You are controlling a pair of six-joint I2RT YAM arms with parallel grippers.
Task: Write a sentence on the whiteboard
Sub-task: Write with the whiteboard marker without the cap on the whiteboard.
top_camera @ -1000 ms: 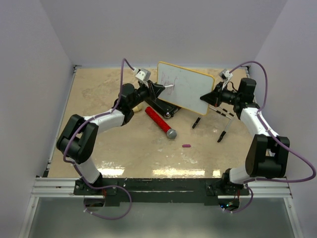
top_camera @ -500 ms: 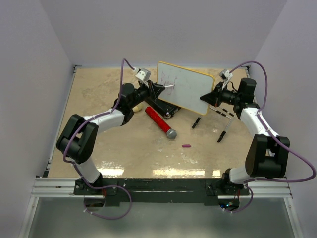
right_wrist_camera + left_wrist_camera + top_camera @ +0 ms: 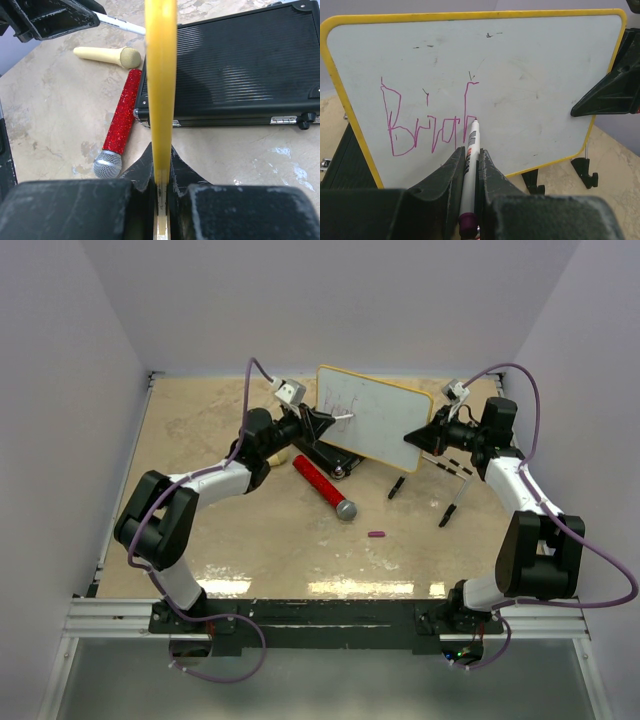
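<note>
Whiteboard [image 3: 385, 425]: upright, far middle of table [image 3: 250, 540], right edge pinched in closed right gripper [image 3: 161, 150].
Marker [image 3: 471, 137]: clamped in closed left gripper [image 3: 470, 152], tip at last stroke.
Sentence [image 3: 427, 125]: one partial purple word.
Change over last second: tip barely shifted, board unmoved; writing mid-word, most remaining.

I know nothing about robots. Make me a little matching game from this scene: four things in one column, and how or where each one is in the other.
Things:
1. whiteboard
2. marker
3. red microphone
4. black case

States:
A. lies on the table, silver head
B. closed, ribbed lid
C. yellow rim pinched in the right gripper
D. clamped in the left gripper, tip by the purple writing

Pairs: 1-C, 2-D, 3-A, 4-B
</note>
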